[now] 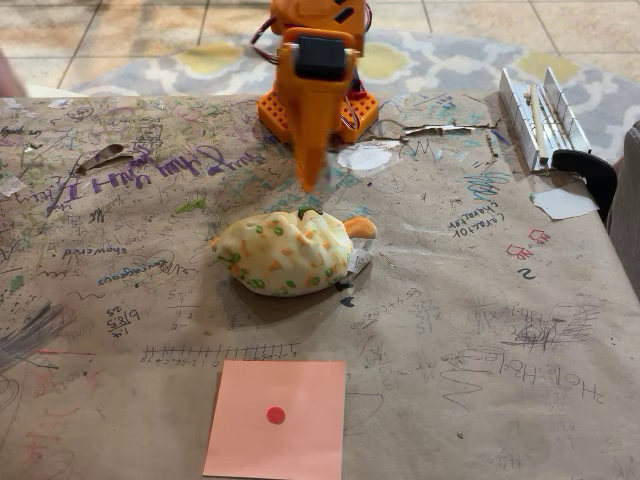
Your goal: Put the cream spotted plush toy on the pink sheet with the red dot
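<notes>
The cream spotted plush toy (288, 254) lies on its side near the middle of the brown scribbled table, with its orange snout pointing right and a small white tag at its lower right. My orange gripper (311, 180) hangs point-down just behind and above the plush, apart from it. Its fingers are pressed together into one taper, shut on nothing. The pink sheet (277, 420) lies flat at the front edge of the table, a hand's width in front of the plush, with its red dot (276, 414) at the centre.
The arm's orange base (318, 112) stands at the back centre. A white paper scrap (365, 157) lies beside it and another (562, 203) at the right. White rails (540, 108) and a black clamp (590, 172) sit at the back right edge.
</notes>
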You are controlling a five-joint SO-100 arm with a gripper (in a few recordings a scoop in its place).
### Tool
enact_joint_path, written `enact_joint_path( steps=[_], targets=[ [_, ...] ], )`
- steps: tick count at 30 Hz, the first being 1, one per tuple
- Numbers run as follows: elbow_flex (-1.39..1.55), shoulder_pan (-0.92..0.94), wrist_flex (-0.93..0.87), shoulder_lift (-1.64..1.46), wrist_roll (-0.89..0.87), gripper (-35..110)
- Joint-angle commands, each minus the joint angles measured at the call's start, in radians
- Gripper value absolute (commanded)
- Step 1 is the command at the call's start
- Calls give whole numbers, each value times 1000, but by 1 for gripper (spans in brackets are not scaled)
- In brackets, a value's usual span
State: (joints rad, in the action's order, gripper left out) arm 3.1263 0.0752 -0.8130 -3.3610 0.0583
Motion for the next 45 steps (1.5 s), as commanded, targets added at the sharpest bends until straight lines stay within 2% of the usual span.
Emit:
enact_joint_path(
  steps=[1, 18, 30, 35, 39, 41, 45],
  targets=[
    [-18, 34, 8, -12, -57, 0],
    [-18, 60, 6, -12, -94, 0],
    [-18, 54, 5, -12, -58, 0],
    [-86, 63, 124, 48, 69, 0],
    [-299, 35, 106, 155, 202, 0],
    [-408, -23, 43, 209, 367, 0],
    [-505, -86, -129, 293, 896, 16]
  ],
)
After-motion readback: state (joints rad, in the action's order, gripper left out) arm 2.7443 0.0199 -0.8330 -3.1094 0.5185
